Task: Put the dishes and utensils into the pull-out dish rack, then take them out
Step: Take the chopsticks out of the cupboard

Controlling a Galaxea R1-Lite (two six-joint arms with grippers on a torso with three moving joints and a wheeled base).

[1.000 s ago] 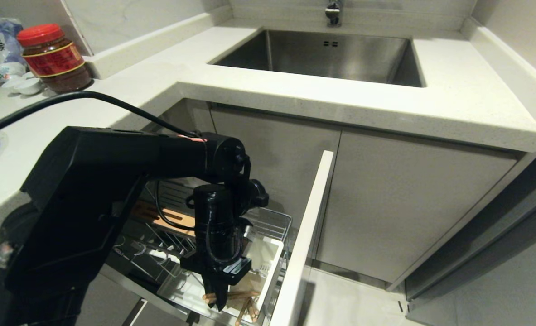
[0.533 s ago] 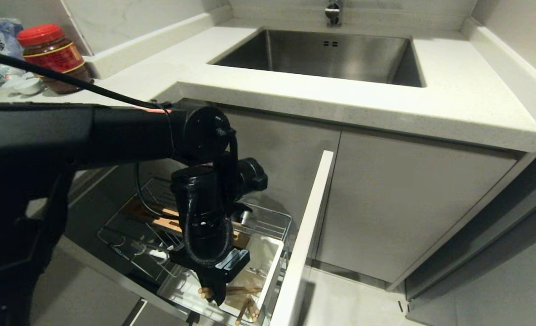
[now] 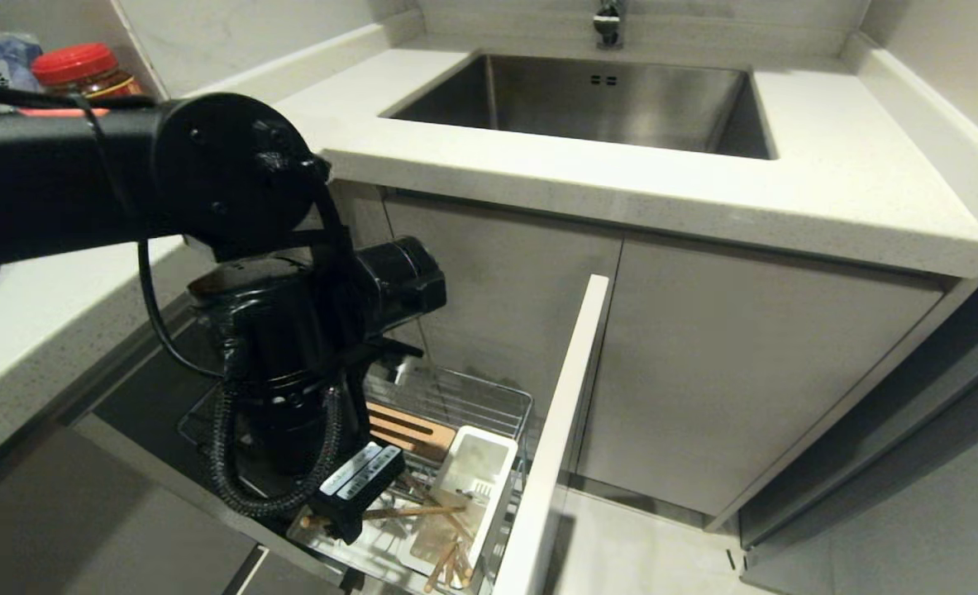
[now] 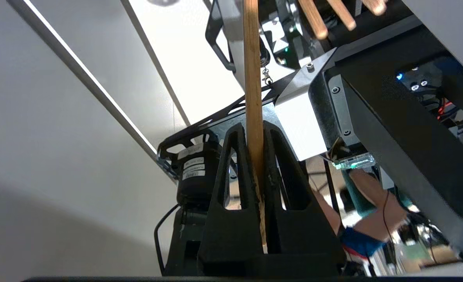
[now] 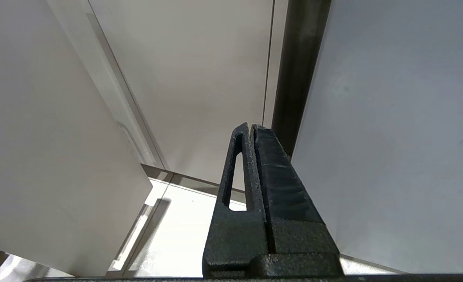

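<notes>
Our left claw (image 4: 254, 129) is clamped on one chopstick (image 4: 252, 78) just above the white utensil box (image 3: 479, 463) in the pull-out dish rack (image 3: 489, 405). We judge it the unloading step; next, lift clear toward the worktop (image 3: 34, 306). Our right claw (image 5: 251, 129) idles, closed and empty.

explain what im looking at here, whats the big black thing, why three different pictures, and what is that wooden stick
The big black thing is a robot's left arm, seen from a camera on its head. It reaches into a pull-out dish rack under a kitchen counter with a steel sink. The other two pictures come from small cameras on each wrist, looking along the fingers. In the left wrist view, the left gripper is shut on one wooden chopstick. The head view shows that chopstick held about level, over more chopsticks lying in the rack's white utensil box. The right gripper is shut, holds nothing and hangs beside cabinet doors.
</notes>
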